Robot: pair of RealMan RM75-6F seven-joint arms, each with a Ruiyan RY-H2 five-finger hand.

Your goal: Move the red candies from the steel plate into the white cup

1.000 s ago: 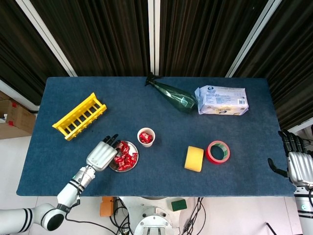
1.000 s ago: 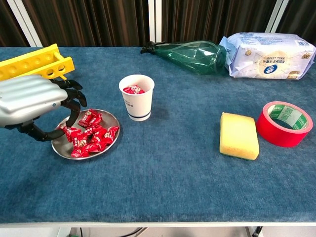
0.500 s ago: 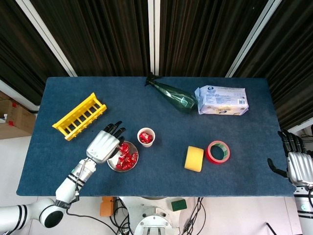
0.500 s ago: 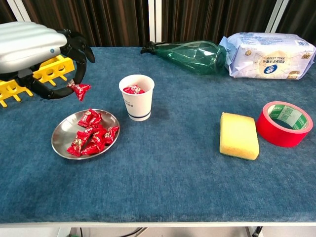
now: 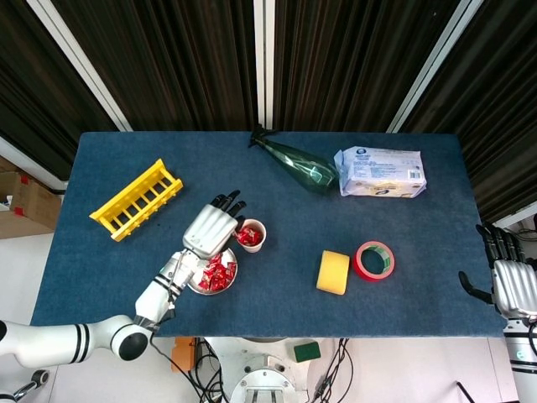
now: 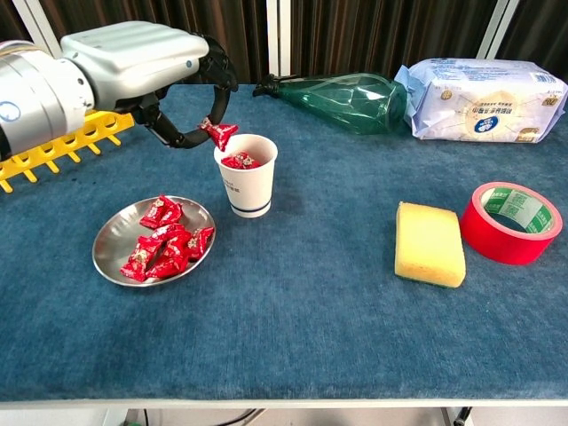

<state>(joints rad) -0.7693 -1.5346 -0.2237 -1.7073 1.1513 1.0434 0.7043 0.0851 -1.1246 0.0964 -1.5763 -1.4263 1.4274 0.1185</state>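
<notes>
Some red candy is already inside the white cup (image 6: 246, 177); you can see red at the top of it in both views; so part of the job looks done, but not all of it. One more red candy (image 6: 217, 133) is pinched in the left hand (image 6: 146, 67), between the thumb and a fingertip; it hangs just above the near rim of the cup, a little to the side, and it is not in yet. I think the hand needs to come a bit more over the cup's mouth and then let go.

A pile of red candies (image 6: 165, 240) is on the steel plate (image 6: 111, 266), just beside the cup on the blue table (image 6: 293, 311); I cannot count them well because they lie on top of each other; it looks like many trips are left.

The right hand (image 5: 513, 281) is far off at the table's edge; its fingers are spread apart and it holds nothing.

Other things sit around and are not part of the job: a yellow rack (image 6: 53, 146), a green bottle (image 6: 342, 98) lying down, a white packet (image 6: 484, 87), a yellow sponge (image 6: 429, 243) and a red tape roll (image 6: 512, 222).
</notes>
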